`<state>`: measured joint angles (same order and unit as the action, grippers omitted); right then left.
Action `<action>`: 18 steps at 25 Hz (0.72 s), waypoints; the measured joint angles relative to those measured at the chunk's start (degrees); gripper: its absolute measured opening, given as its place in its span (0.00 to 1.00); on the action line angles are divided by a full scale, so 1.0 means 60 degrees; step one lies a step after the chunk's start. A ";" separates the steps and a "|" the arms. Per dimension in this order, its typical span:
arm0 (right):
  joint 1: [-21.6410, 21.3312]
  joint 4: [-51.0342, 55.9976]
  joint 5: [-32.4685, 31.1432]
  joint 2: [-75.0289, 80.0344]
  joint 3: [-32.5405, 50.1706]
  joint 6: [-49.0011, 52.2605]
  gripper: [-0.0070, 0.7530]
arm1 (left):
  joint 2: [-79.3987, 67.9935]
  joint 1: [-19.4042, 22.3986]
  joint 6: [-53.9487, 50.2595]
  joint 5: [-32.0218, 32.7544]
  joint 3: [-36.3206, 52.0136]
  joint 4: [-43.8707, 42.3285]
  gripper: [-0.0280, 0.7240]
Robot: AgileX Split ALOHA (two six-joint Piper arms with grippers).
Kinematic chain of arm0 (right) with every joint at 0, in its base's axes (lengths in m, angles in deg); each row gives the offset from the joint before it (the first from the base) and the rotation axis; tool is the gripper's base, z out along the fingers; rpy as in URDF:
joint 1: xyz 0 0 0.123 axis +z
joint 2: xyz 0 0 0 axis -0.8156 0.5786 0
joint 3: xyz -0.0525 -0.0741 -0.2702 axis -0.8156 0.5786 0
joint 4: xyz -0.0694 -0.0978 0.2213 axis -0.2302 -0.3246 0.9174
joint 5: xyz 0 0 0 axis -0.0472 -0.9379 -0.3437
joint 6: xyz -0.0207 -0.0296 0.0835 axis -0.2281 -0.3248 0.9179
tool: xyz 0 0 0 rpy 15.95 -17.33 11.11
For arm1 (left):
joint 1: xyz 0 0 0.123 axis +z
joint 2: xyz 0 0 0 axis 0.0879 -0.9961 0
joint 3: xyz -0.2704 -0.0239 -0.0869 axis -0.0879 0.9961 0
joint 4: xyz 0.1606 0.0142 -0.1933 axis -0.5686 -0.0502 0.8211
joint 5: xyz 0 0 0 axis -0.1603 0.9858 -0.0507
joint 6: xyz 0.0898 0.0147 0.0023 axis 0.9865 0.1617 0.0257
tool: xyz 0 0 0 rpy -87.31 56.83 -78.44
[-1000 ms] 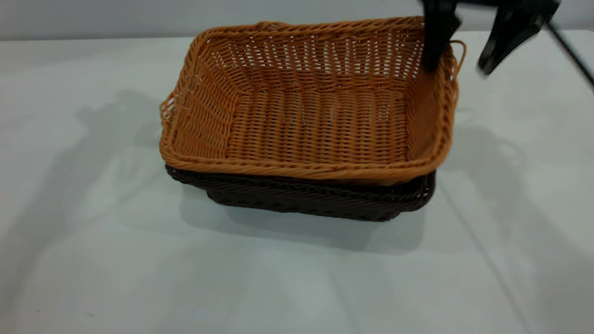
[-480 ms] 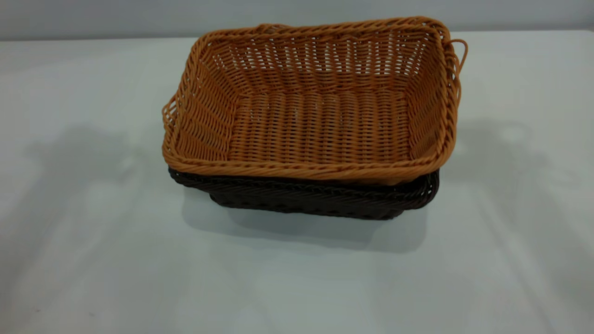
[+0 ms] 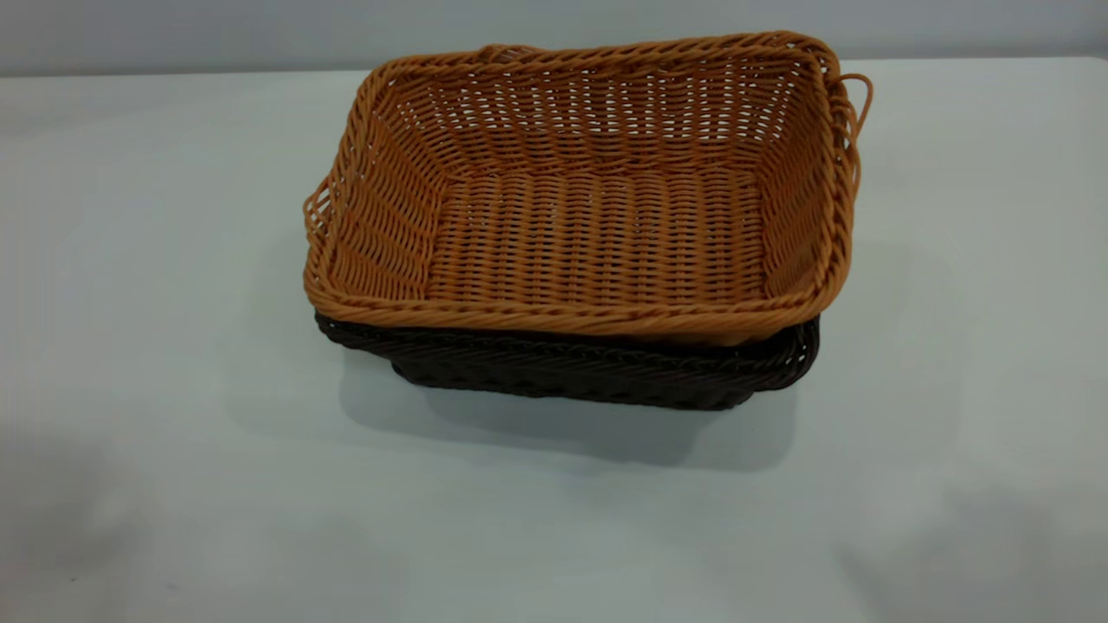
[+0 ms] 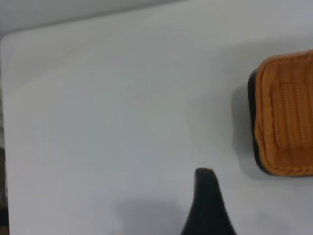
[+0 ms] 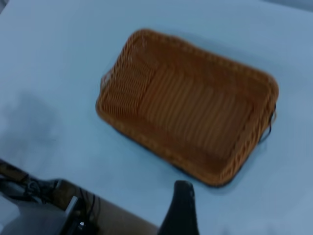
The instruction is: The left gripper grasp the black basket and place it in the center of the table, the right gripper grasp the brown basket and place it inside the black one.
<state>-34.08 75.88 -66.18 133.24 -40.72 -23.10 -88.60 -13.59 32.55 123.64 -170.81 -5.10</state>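
Observation:
The brown basket (image 3: pixel 597 234) sits nested inside the black basket (image 3: pixel 589 372) in the middle of the table (image 3: pixel 156 363). Only the black basket's rim and front wall show beneath it. Neither gripper is in the exterior view. In the left wrist view my left gripper (image 4: pixel 242 215) is well away from the brown basket (image 4: pixel 288 117), over bare table. Only one finger (image 4: pixel 206 200) shows, with nothing beside it. In the right wrist view my right gripper (image 5: pixel 220 215) is high above and off the brown basket (image 5: pixel 190 105). It also shows one lone finger (image 5: pixel 180 210) and holds nothing.
The table's edge (image 5: pixel 112 208) shows in the right wrist view, with cables and equipment (image 5: pixel 44 205) below it. The left wrist view shows the table's far edge and corner (image 4: pixel 5 58). A grey wall (image 3: pixel 260 26) stands behind the table.
The right gripper, open at the brown basket's right rim, has risen out of the exterior view. The brown basket settled slightly in the black one. The arms' shadows have moved toward the table's front corners.

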 joint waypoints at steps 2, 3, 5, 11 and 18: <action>0.0000 -0.0001 0.0011 -0.0893 0.0973 -0.0036 0.79 | 0.0347 0.0000 -0.0054 0.0000 0.0071 0.0000 0.67; 0.0000 -0.0001 0.0002 -0.1345 0.1430 -0.0046 0.79 | 0.0617 0.0000 -0.0125 0.0000 0.0237 0.0000 0.67; 0.0000 0.0001 -0.0031 -0.2143 0.2209 -0.0046 0.79 | 0.1285 0.0000 -0.0279 0.0000 0.0814 0.0100 0.67; 0.0000 -0.0084 -0.0075 -0.4396 0.4403 -0.0301 0.79 | 0.3888 0.0000 -0.0218 0.0000 0.3706 0.0339 0.67; 0.0000 -0.0253 -0.0114 -0.6535 0.6369 -0.1009 0.79 | 0.6438 0.0000 0.0302 0.0000 0.6931 0.0359 0.67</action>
<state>-34.08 74.36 -66.86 94.03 -2.50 -29.15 -49.97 -13.59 34.36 123.64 -129.22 -2.95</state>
